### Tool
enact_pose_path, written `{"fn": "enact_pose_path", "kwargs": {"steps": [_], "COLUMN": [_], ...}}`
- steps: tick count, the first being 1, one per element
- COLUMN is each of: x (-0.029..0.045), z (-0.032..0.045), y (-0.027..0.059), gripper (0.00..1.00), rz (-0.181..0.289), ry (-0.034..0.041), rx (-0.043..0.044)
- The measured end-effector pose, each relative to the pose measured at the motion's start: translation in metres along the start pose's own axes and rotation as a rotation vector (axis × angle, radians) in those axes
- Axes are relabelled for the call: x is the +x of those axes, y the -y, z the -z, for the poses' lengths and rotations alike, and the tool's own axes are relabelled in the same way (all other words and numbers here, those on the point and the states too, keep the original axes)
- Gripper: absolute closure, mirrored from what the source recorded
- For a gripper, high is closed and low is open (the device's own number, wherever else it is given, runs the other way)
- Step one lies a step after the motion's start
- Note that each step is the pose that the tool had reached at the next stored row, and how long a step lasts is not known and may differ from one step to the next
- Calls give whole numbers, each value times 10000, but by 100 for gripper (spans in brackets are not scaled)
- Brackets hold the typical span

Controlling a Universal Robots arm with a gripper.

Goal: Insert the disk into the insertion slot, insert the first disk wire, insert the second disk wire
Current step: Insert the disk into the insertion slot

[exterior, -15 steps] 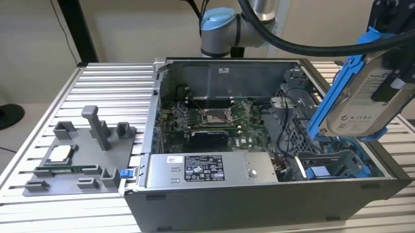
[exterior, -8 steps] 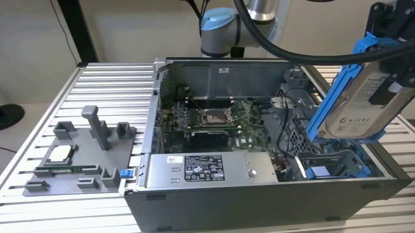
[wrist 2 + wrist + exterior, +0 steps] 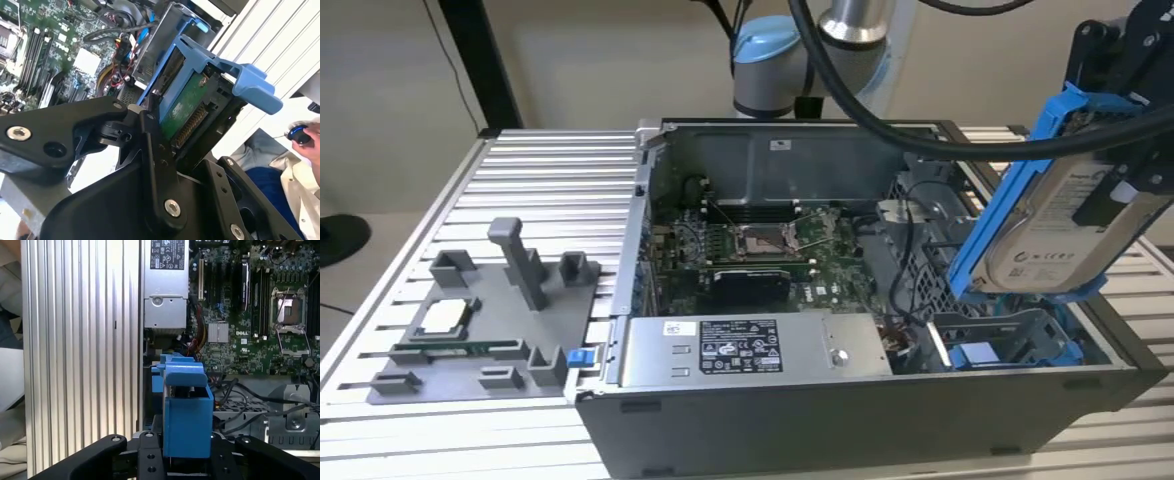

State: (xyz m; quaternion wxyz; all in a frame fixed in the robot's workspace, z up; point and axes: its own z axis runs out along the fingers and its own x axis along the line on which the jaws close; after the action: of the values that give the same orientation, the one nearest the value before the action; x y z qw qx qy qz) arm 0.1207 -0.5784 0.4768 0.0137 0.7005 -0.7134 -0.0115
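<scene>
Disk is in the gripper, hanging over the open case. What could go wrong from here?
1. The disk hangs tilted above the insertion slot. If it goes down askew, its blue carrier may catch on the slot's rim and jam.
2. Loose black cables run close to the slot and might get snagged or pinched.
3. The gripper clamps the disk near one end, so the disk may pivot on contact.

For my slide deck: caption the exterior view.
Claw holds the disk tilted above the insertion slot of the PC case.
</scene>
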Motion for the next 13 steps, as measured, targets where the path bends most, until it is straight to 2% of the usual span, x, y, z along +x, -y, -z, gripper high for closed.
{"fn": "enact_pose_path", "kwargs": {"steps": [8, 10, 12, 13], "x": [0, 0, 1, 1], "z": [-119, -147, -157, -157], "y": [11, 12, 12, 13], "gripper": [100, 100, 100, 100], "rz": [1, 0, 0, 3], "ry": [2, 7, 40, 42], "rx": [16, 44, 117, 121]}}
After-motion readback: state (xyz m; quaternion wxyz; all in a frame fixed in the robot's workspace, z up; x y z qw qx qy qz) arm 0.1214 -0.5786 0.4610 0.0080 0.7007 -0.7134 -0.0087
